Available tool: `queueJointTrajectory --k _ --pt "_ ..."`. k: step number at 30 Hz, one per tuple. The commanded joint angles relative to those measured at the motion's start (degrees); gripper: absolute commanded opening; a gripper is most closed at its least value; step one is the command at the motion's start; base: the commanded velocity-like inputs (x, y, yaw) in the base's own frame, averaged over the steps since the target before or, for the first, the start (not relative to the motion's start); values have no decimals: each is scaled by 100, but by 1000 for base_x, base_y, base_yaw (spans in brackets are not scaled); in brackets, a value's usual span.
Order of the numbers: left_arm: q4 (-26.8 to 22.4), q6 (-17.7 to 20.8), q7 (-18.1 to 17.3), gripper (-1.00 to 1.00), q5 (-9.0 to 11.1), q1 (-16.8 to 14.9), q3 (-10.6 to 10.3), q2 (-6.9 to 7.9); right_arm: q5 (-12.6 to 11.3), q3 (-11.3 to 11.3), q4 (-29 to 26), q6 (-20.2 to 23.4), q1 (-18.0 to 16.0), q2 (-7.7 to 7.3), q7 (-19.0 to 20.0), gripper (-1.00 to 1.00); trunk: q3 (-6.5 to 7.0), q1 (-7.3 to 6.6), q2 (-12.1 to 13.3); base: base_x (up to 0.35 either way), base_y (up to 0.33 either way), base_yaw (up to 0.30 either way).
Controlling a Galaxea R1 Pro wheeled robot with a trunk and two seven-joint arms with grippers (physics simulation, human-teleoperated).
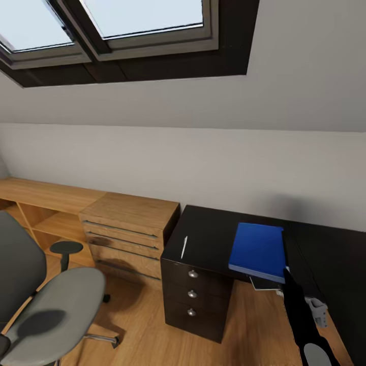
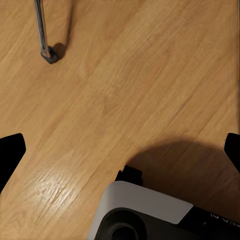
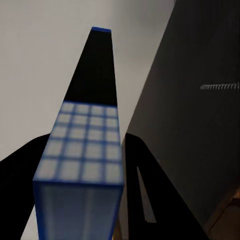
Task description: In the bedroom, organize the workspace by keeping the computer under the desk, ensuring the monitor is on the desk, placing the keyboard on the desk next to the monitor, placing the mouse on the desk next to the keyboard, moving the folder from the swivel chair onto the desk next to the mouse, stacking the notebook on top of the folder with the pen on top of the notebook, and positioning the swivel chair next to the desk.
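blue folder (image 1: pixel 258 251) held flat above black desk (image 1: pixel 208 239).

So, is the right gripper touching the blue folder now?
Touching. In the right wrist view, the right gripper has a dark finger at each side of the blue folder, with only a narrow gap visible at the right-hand finger.

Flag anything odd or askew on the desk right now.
The blue folder is not lying flat: the right gripper has its jaws clamped on it, holding it above the black desk, its near end past the desk's front edge. A thin white pen lies alone near the desk's left edge.
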Motion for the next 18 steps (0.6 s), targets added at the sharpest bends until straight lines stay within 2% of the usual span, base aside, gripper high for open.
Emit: queueJointTrajectory --k 1,9,18 --pt "-13 29 9 100 31 0 12 -2 -59 -4 0 -5 -5 4 12 -100 -10 0 -5 0 0 -266" --pt "-11 29 8 100 28 0 12 -6 -59 -105 0 -5 -1 4 12 -100 -30 0 -5 0 0 -266" --pt "-11 29 8 100 28 1 13 -6 -59 -118 0 -5 -2 -1 12 -100 -50 0 -5 0 0 -266"
